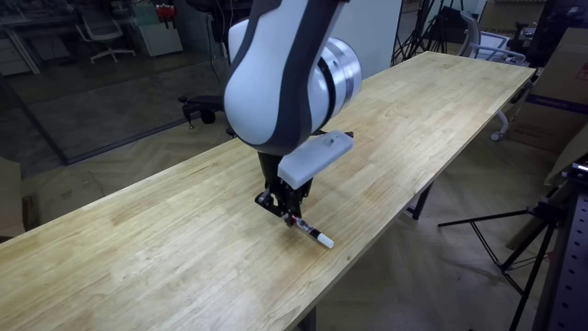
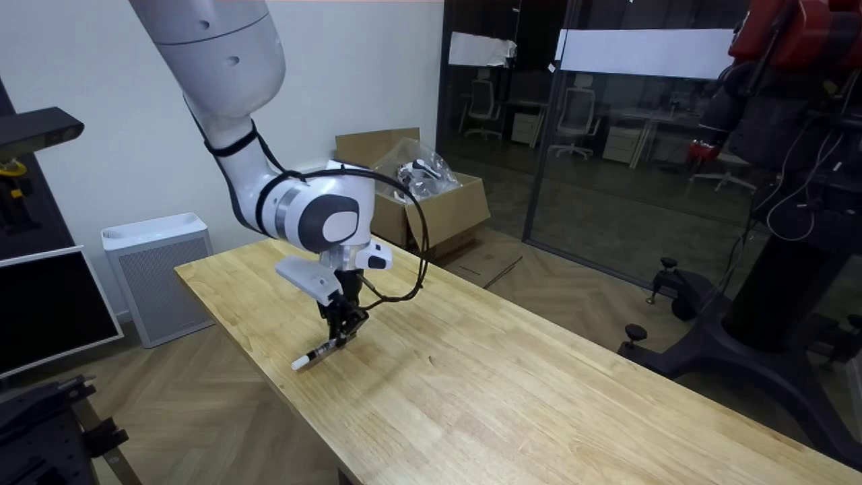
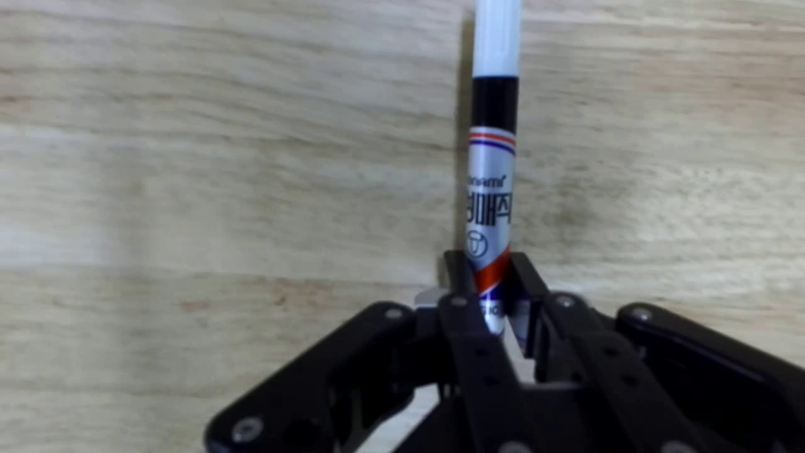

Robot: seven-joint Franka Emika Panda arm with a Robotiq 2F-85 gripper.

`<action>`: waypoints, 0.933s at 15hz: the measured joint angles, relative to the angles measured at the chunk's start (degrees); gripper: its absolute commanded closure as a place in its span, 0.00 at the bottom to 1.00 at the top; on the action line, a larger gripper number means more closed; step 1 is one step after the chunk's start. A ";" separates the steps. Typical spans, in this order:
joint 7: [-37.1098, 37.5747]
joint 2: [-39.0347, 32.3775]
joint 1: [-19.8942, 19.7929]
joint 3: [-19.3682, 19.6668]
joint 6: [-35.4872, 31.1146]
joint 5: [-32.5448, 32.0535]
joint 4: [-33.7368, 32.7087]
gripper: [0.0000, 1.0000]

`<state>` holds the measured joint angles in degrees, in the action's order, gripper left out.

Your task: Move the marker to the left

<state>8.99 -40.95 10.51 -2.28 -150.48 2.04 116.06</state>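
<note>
Black angular fingers point(image 3: 530, 277) of the black two-finger gripper point(image 3: 489, 272) pinch a slim white-and-black cylindrical marker point(image 3: 490, 170), one on its 9 o'clock side, one on its 3 o'clock, at abt the orange-red band in the wrist view. There its white cap point(image 3: 497, 38) sits at 12 o'clock, then black collar, then silver barrel w/ dark lettering (partly Korean) + thin red & blue stripes; 6 o'clock end partly hidden by the gripper. Narrow dark shadow point(image 3: 464, 94) falls along its 9 o'clock side.

In an exterior view the marker point(image 1: 312, 232) pts to approx. 4 o'clock from the fingers, cap end near the long edge of the long pale wooden table point(image 1: 183, 239); in an exterior view the marker point(image 2: 313, 355) pts to approx. 8 o'clock. Can't tell if it touches the tabletop.

Outward from the gripper in an exterior view: pale oblong casing point(image 1: 317, 158), just beside at 1 o'clock; smooth white arm point(image 1: 257, 101) w/ dark grey panels, 12 o'clock; black thin-legged tripod point(image 1: 546, 209), 3 o'clock. In an exterior view: black looped cables point(image 2: 425, 246), approx. 1 o'clock; past the table, brown cardboard box point(image 2: 451, 215) w/ clear plastic bag point(image 2: 424, 172) inside, 1 o'clock; boxy white floor unit point(image 2: 165, 283) w/ grey mesh front, btwn 9 & 10; tall red-and-black machine point(image 2: 774, 303), 3 o'clock.
</note>
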 measured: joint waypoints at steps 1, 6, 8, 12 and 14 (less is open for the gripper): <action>1.07 0.31 0.86 1.03 -1.95 -0.44 1.74 0.95; 6.48 2.48 7.00 7.78 -10.50 -3.47 8.24 0.95; 7.64 2.99 8.96 9.98 -12.43 -4.01 9.96 0.56; 8.49 3.96 10.92 12.19 -15.30 -4.14 12.53 0.37; 8.75 4.25 11.37 12.81 -16.63 -4.13 13.43 0.23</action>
<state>17.74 -36.70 21.88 10.53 -167.11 -2.09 129.49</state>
